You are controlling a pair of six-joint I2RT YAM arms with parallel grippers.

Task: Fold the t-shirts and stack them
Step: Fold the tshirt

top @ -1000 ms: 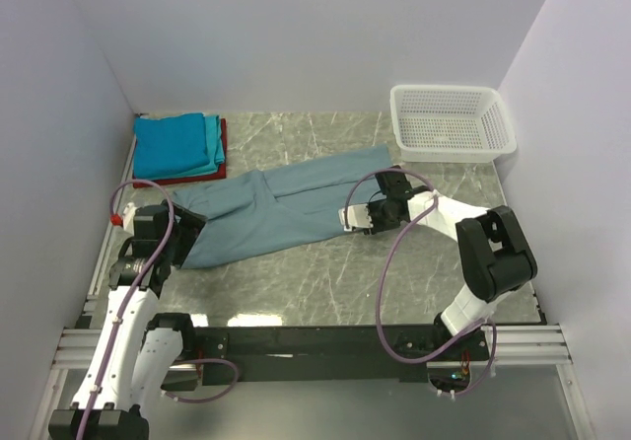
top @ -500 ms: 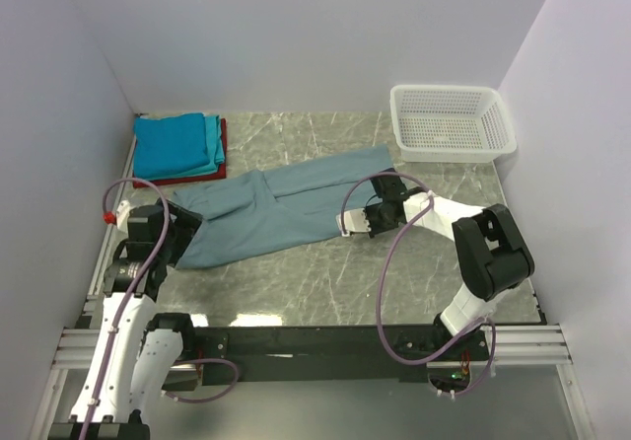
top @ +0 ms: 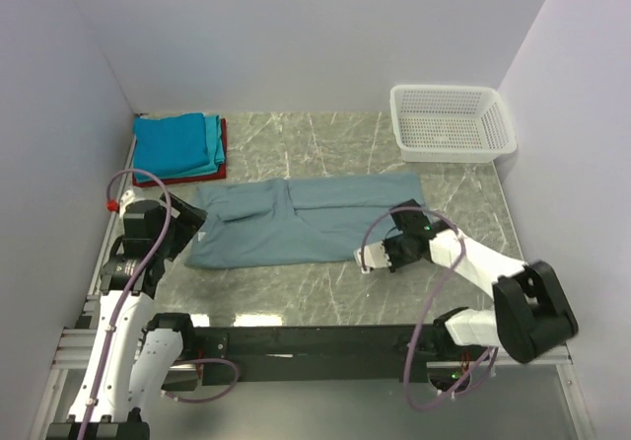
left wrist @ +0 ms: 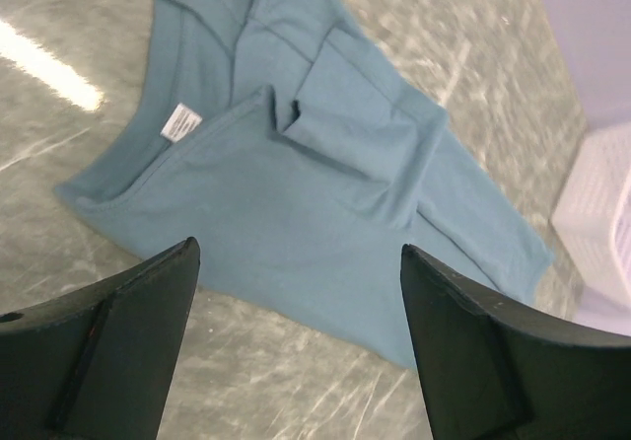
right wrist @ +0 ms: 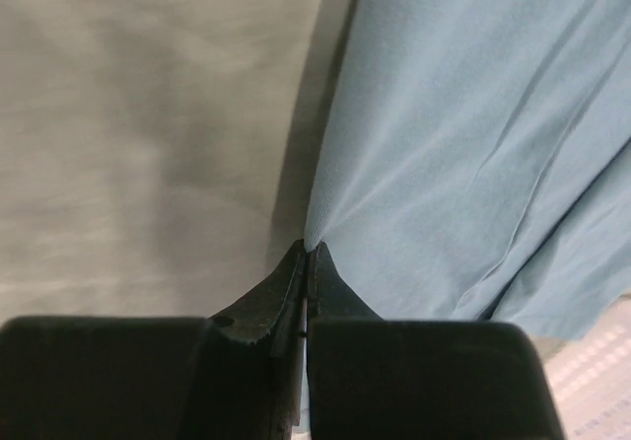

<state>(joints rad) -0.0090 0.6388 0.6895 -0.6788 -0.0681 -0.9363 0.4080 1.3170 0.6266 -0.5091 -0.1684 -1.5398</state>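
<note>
A large grey-blue t-shirt (top: 306, 220) lies spread lengthwise across the middle of the table, its white tag (left wrist: 180, 122) near the left end. My right gripper (top: 371, 256) is shut on the shirt's near edge, and in the right wrist view the cloth (right wrist: 473, 114) is pinched at its tips (right wrist: 308, 248). My left gripper (top: 187, 230) hovers open above the shirt's left end, nothing between its fingers (left wrist: 108, 341). A folded stack (top: 177, 146) sits at the back left: bright blue on top, then teal, then red.
A white mesh basket (top: 452, 121) stands at the back right and shows at the edge of the left wrist view (left wrist: 596, 193). Walls close in the left, back and right sides. Bare marble (top: 296, 292) lies between the shirt and the arm bases.
The right gripper shut on the shirt's edge and pulled it toward the near right; the shirt now lies straighter across the table. The left gripper stayed open and barely moved.
</note>
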